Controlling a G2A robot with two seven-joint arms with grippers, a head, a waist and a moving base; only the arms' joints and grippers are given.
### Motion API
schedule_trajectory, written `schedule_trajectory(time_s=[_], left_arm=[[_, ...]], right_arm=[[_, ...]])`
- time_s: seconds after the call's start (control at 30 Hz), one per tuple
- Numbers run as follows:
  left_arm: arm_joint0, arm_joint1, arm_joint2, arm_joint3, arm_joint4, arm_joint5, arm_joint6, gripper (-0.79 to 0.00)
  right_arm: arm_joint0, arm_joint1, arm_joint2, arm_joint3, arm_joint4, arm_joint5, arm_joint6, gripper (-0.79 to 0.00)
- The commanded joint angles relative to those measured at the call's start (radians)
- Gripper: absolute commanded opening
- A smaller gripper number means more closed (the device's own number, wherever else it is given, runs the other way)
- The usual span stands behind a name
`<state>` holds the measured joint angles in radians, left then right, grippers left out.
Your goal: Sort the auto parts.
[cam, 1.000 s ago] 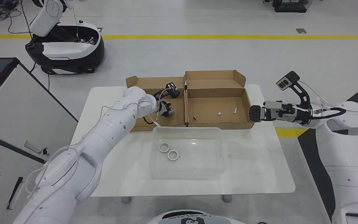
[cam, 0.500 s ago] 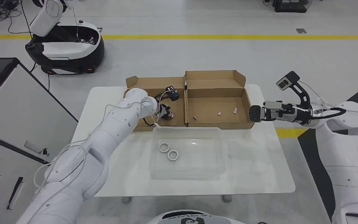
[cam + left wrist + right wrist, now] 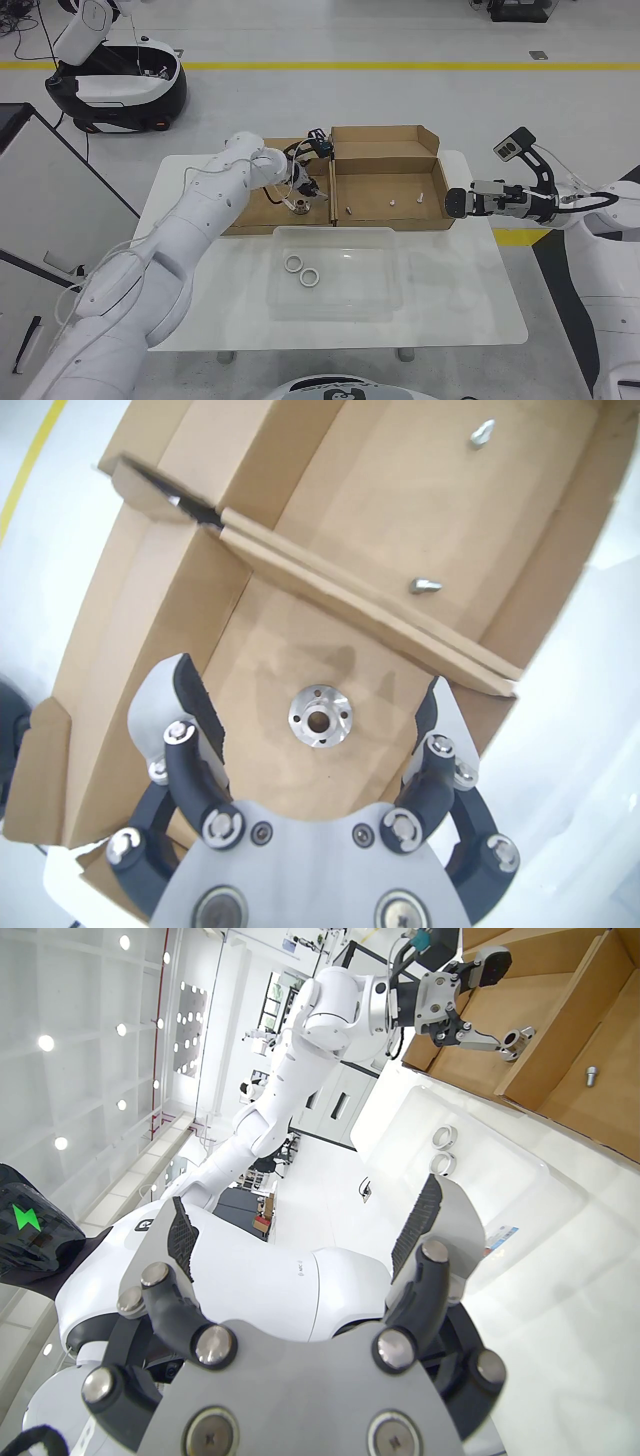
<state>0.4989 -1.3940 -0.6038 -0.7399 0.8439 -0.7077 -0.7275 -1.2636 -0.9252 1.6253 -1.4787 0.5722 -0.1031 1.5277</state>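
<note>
A two-compartment cardboard box [image 3: 385, 133] stands at the back of the table. My left gripper [image 3: 304, 187] hangs open over its left compartment, close to the divider [image 3: 350, 585]. A round metal flange [image 3: 320, 720] lies on the box floor beneath the spread fingers, apart from both pads. The flange [image 3: 297, 207] also shows from above. Small bolts [image 3: 348, 210] [image 3: 393, 203] [image 3: 421, 196] lie in the right compartment. Two metal rings [image 3: 293, 264] [image 3: 311, 278] sit in the clear tray [image 3: 335, 232]. My right gripper [image 3: 455, 203] is open and holds nothing, just off the box's right end.
The clear tray sits directly in front of the box, mid-table. White tabletop [image 3: 460, 290] lies bare to the right of the tray and to the left of it. The box's raised flaps and divider stand around the left gripper.
The left wrist has swung up and toward the divider. The flange now lies uncovered on the left compartment's floor. The right arm has kept still.
</note>
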Motion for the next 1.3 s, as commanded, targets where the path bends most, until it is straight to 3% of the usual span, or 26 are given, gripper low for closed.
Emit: schedule_trajectory(time_s=[0.0, 0.13, 0.27, 0.4, 0.57, 0.77, 0.97, 1.27], left_arm=[[0.003, 0.015, -0.028, -0.058, -0.061, -0.063, -0.06, 0.0], [0.043, 0.052, -0.085, -0.223, -0.168, -0.094, -0.197, 0.0], [0.116, 0.099, -0.13, -0.438, -0.242, -0.041, -0.344, 0.0], [0.167, 0.16, -0.09, -0.659, -0.308, 0.057, -0.442, 0.0], [0.135, 0.25, 0.023, -0.844, -0.449, 0.155, -0.541, 0.0], [-0.009, 0.346, 0.223, -0.94, -0.576, 0.195, -0.58, 0.0], [-0.161, 0.406, 0.434, -0.95, -0.624, 0.108, -0.493, 0.0], [-0.169, 0.413, 0.434, -0.955, -0.62, 0.093, -0.476, 0.0]], right_arm=[[0.0, 0.0, 0.0, 0.0, 0.0, 0.0, 0.0, 0.0], [0.0, 0.0, 0.0, 0.0, 0.0, 0.0, 0.0, 0.0], [0.0, 0.0, 0.0, 0.0, 0.0, 0.0, 0.0, 0.0], [0.0, 0.0, 0.0, 0.0, 0.0, 0.0, 0.0, 0.0], [0.0, 0.0, 0.0, 0.0, 0.0, 0.0, 0.0, 0.0], [0.0, 0.0, 0.0, 0.0, 0.0, 0.0, 0.0, 0.0], [0.0, 0.0, 0.0, 0.0, 0.0, 0.0, 0.0, 0.0], [0.0, 0.0, 0.0, 0.0, 0.0, 0.0, 0.0, 0.0]])
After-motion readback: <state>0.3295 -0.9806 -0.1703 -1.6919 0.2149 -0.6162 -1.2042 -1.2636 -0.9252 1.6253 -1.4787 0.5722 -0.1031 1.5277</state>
